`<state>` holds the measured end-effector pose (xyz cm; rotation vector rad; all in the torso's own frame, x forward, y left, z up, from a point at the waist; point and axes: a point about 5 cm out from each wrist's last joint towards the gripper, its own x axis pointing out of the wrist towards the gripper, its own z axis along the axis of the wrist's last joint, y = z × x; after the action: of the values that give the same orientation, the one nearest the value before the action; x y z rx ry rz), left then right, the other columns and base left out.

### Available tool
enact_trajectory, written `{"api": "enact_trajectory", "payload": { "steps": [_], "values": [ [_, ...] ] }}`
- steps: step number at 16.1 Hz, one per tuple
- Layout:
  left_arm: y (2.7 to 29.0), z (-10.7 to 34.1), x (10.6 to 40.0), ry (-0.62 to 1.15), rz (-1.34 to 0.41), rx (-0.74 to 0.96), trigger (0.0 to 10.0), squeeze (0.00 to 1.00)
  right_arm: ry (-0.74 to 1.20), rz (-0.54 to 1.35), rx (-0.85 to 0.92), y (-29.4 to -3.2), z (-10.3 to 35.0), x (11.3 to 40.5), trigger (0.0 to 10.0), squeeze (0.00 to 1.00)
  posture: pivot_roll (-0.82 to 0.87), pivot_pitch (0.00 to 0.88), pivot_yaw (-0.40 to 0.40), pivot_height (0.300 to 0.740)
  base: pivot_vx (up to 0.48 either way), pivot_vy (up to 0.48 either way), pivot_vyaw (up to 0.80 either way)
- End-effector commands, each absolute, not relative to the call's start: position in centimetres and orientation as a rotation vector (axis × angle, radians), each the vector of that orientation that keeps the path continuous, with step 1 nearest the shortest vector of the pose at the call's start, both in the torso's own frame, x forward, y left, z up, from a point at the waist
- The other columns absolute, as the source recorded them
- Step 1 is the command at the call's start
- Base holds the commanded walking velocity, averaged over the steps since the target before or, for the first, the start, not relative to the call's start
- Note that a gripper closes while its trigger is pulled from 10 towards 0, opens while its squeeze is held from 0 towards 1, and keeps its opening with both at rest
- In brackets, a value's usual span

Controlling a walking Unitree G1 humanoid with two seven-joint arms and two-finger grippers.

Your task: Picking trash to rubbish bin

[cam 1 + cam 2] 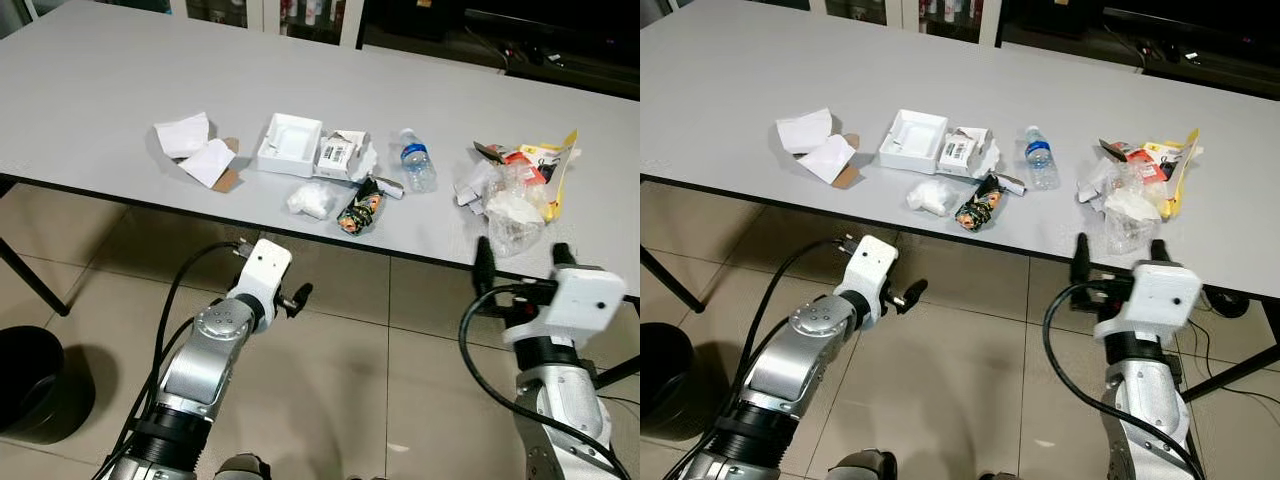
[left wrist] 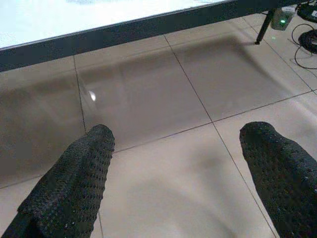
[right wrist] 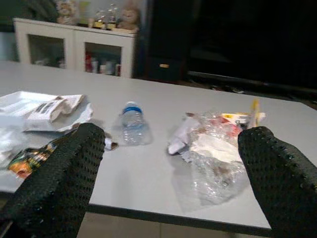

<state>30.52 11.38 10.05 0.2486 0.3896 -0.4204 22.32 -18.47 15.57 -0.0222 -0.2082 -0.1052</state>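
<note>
Trash lies strewn along the near half of a grey table point(image 1: 100, 90) as the robot faces it, both arms raised short of the edge. The right gripper point(image 1: 520, 262), fingers spread wide and holding nothing, is well above the table edge and lined up with a heap of crumpled clear plastic and wrappers point(image 3: 213, 148), which looks to be its first target. Left of that heap lie a small water bottle point(image 1: 416, 161), a dark printed snack wrapper point(image 1: 358, 208), a white wad of tissue point(image 1: 310, 199), an open white box point(image 1: 290, 144) and torn white paper with cardboard point(image 1: 200, 150). The left gripper point(image 2: 183, 173), also wide open and empty, hangs lower, pointing at the tiled floor point(image 2: 148, 104) under the table. A black rubbish bin point(image 1: 35, 380) stands on the floor to the robot's left, well apart from the trash; nothing appears lifted yet.
</note>
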Motion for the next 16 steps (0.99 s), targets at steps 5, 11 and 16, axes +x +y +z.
{"api": "enact_trajectory", "payload": {
  "steps": [5, 11, 16],
  "values": [
    [10.4, 10.1, 30.8, 0.361, -0.457, 0.244, 10.0, 0.00, -0.197, -0.157, -0.026, -19.6, 15.7, 21.7, 10.0, 0.00, 0.18, 0.092, -0.072, 0.740, 0.000, 0.000, 0.00],
    [9.9, 10.4, 31.5, 0.339, -0.472, 0.213, 10.0, 0.00, -0.179, -0.178, 0.004, -19.0, 15.2, 21.4, 10.0, 0.00, 0.16, 0.092, -0.055, 0.740, 0.000, 0.000, -0.74],
    [9.8, 10.4, 31.9, 0.332, -0.462, 0.198, 10.0, 0.00, -0.176, -0.192, 0.007, -19.0, 15.1, 21.3, 10.0, 0.00, 0.15, 0.095, -0.053, 0.740, 0.000, 0.000, -0.78]
  ]
}}
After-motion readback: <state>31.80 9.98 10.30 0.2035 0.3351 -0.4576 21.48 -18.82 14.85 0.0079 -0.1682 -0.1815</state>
